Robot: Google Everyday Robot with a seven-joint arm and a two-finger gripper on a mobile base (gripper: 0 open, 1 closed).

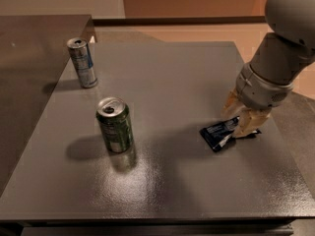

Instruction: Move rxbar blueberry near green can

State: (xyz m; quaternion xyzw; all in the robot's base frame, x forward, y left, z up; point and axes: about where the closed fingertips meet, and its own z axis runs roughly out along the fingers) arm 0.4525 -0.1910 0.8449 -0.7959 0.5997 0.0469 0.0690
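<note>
The rxbar blueberry (pixel 218 134), a dark navy wrapper with pale lettering, lies low at the right of the grey table (pixel 167 82). My gripper (pixel 239 118) reaches down from the right. Its tan fingers (pixel 249 124) are closed on the bar's right end, and the bar's left end points toward the table's middle. The green can (pixel 114 125), short and stout with a silver top, stands upright at the left of centre, well apart from the bar.
A slimmer silver-and-blue can (pixel 82 63) stands upright at the back left. A darker counter (pixel 29 43) adjoins the table's left side. The table's right edge runs just beyond the gripper, and a tan floor lies behind.
</note>
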